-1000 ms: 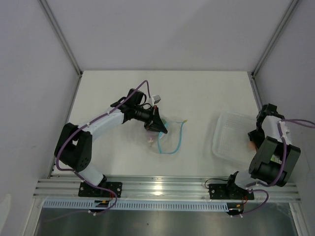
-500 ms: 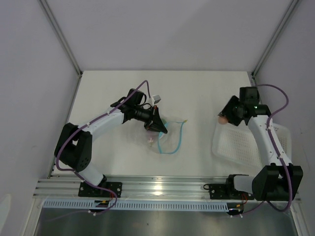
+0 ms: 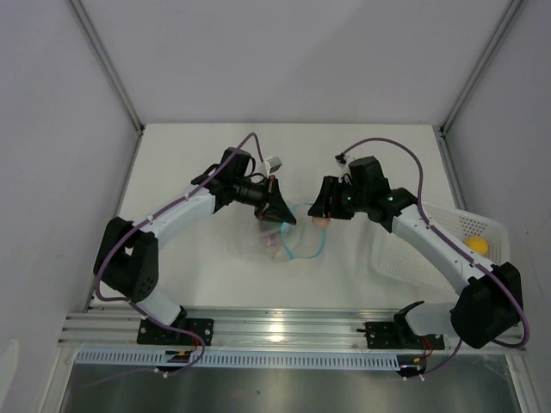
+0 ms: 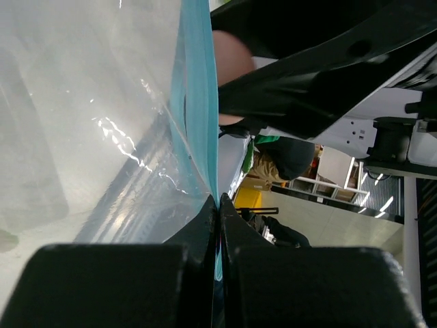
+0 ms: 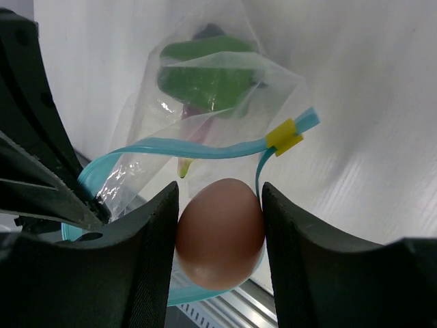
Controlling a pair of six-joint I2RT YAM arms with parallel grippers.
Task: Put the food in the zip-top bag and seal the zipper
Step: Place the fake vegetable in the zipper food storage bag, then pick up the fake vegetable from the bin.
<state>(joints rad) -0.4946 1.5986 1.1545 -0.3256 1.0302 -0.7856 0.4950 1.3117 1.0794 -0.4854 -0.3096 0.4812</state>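
From above, middle of the desk (image 3: 362, 155): left gripper (image 3: 282, 219) pinches the bag (image 3: 256, 243) at its rim, right gripper (image 3: 321, 217) carries an egg (image 3: 320, 224) at its mouth. Left wrist: jaws clamped on the zipper (image 4: 199, 102). Right wrist: egg squeezed between both jaws, greens (image 5: 205, 78) already bagged.

top: overhead, whole table (image 3: 362, 155) | 2 wrists: close-up, apparently facing each other | shared: zip-top bag (image 5: 147, 119)

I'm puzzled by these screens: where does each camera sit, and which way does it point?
Top external: fixed above and behind, looking down at the table; left arm and right arm show.
Left wrist: on the left gripper, looking along shut fingers pinching the zipper.
Right wrist: on the right gripper, looking past its fingers holding the egg-shaped piece toward the bag.
Shared: both wrist views show the zipper.
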